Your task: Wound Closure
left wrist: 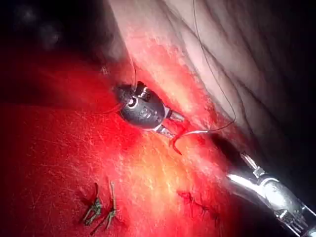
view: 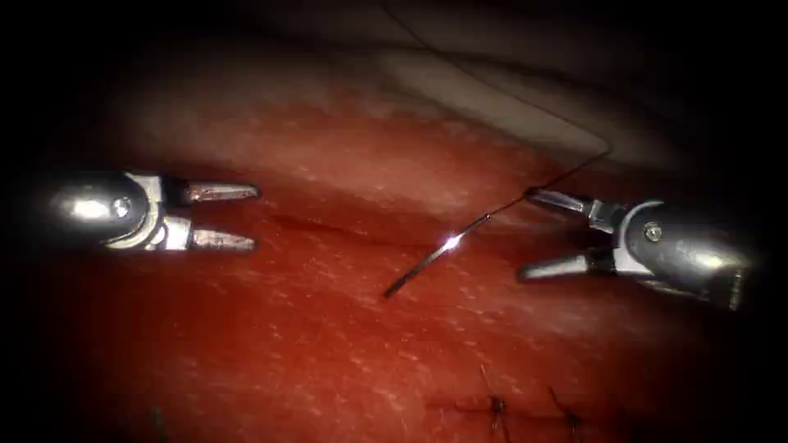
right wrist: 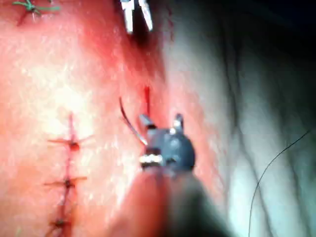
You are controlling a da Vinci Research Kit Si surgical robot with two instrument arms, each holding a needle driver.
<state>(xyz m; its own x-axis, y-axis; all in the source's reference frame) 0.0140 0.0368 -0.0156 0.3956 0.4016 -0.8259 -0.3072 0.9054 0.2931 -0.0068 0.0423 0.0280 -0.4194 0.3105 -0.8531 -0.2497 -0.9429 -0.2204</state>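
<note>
My left tool (view: 253, 216) hovers over the tissue (view: 328, 353) on the left, jaws open and holding nothing. Opposite it, my right tool (view: 525, 234) has its jaws spread wide and empty. The curved needle (view: 435, 254) lies free on the tissue between them, nearer the right tool, its tail close to that tool's upper jaw. Whether its point sits in the tissue I cannot tell. Dark thread (view: 574, 168) runs from the tail up and away to the back. The cut (view: 328, 230) is a dark line between the tools. In the right wrist view the needle (right wrist: 127, 121) curves beside the open right tool (right wrist: 160, 119).
Finished stitches (view: 497, 406) with short cut thread ends sit along the closed stretch of the wound at the front. Pale tissue edge (view: 492, 98) rises at the back. The tissue surface around the cut is red.
</note>
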